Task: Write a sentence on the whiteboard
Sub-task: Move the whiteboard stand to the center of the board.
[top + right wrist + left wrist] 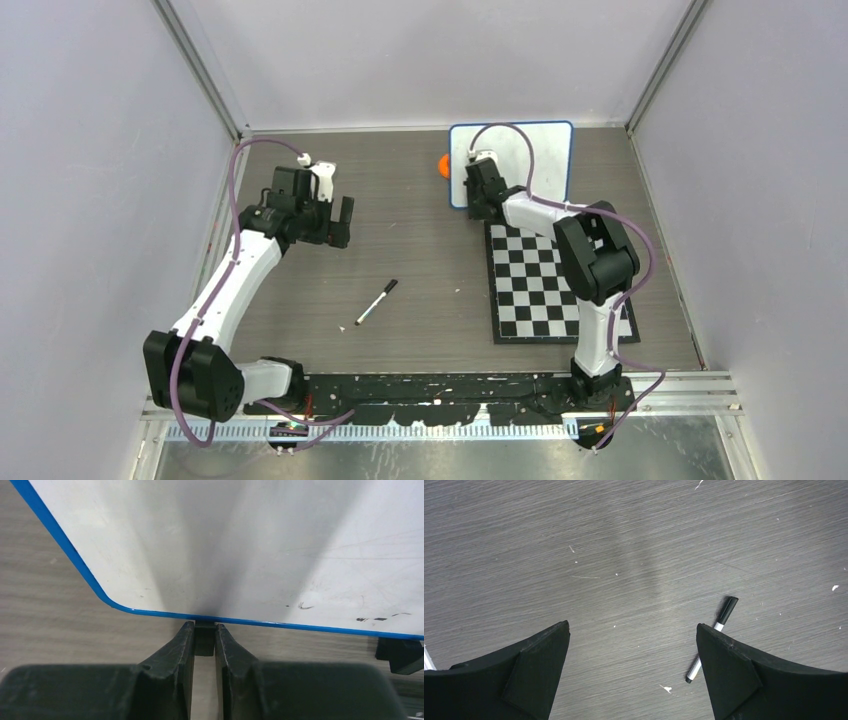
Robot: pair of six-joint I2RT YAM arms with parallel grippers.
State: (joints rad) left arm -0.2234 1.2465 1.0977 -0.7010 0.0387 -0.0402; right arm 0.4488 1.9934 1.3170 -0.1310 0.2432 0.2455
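Observation:
The whiteboard (pixel 540 150) lies at the far right of the table, white with a blue rim. My right gripper (pixel 476 208) is at its near-left corner. In the right wrist view the right gripper (pixel 204 629) is shut on a small black foot (pixel 204 642) under the blue edge of the whiteboard (pixel 250 545). The sentence is out of view; the surface I see bears only faint scuffs. A black-capped marker (pixel 376 302) lies on the table's middle. My left gripper (pixel 335 222) hangs open over the far left, and the marker (pixel 726 611) lies just beyond the right finger of the left gripper (pixel 633 630).
A black-and-white checkered board (pixel 545 285) lies in front of the whiteboard, under my right arm. A small orange object (pixel 444 165) sits at the whiteboard's left edge. A second black foot (pixel 400 655) shows at the right. Grey walls close in the table.

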